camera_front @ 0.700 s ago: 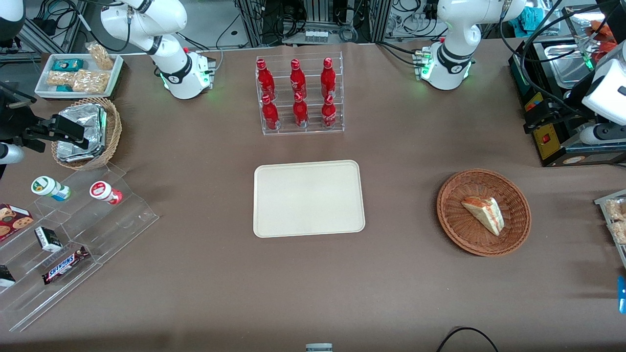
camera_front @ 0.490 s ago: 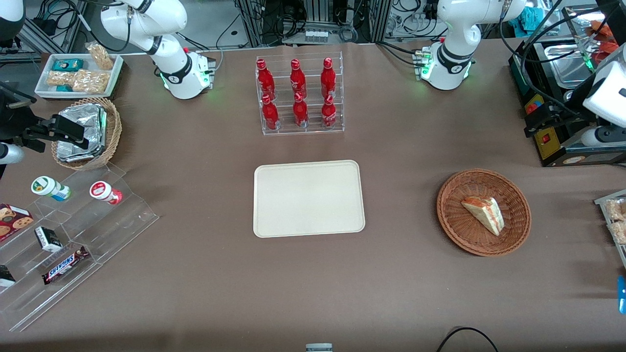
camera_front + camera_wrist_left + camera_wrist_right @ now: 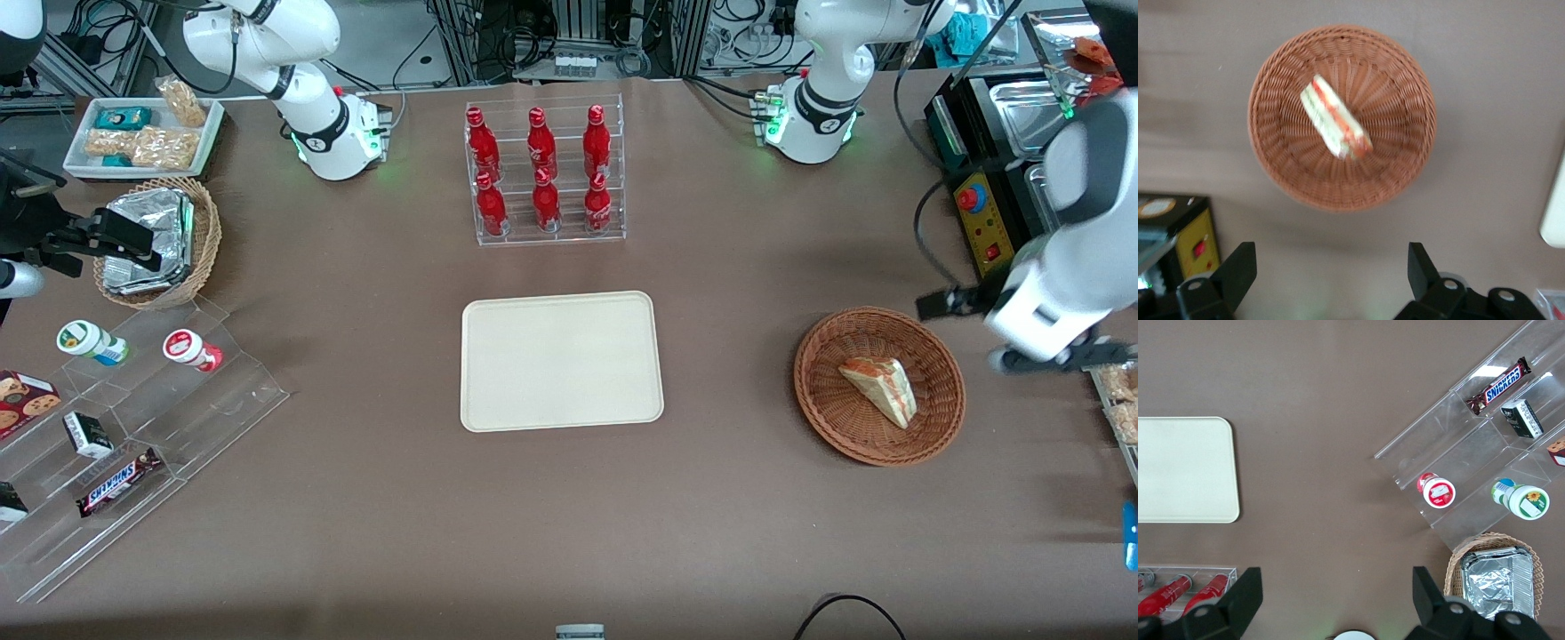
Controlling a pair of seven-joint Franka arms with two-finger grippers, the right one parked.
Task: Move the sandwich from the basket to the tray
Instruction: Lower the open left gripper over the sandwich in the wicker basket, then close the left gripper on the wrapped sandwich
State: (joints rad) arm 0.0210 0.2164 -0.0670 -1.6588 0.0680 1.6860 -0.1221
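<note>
The sandwich, a white bread wedge with red and green filling, lies in the shallow brown wicker basket. Both also show in the left wrist view: the sandwich lies across the middle of the basket. The cream tray lies bare at the table's middle; its corner shows in the left wrist view. My left gripper hangs above the table beside the basket, toward the working arm's end. In the left wrist view the gripper is open and empty, short of the basket.
A clear rack of red bottles stands farther from the front camera than the tray. A black and yellow control box sits near the gripper. A tray of snack packets lies at the working arm's end.
My left arm has swung in from the table's edge toward the basket and come nearer to the front camera. The sandwich, basket and tray have not moved.
</note>
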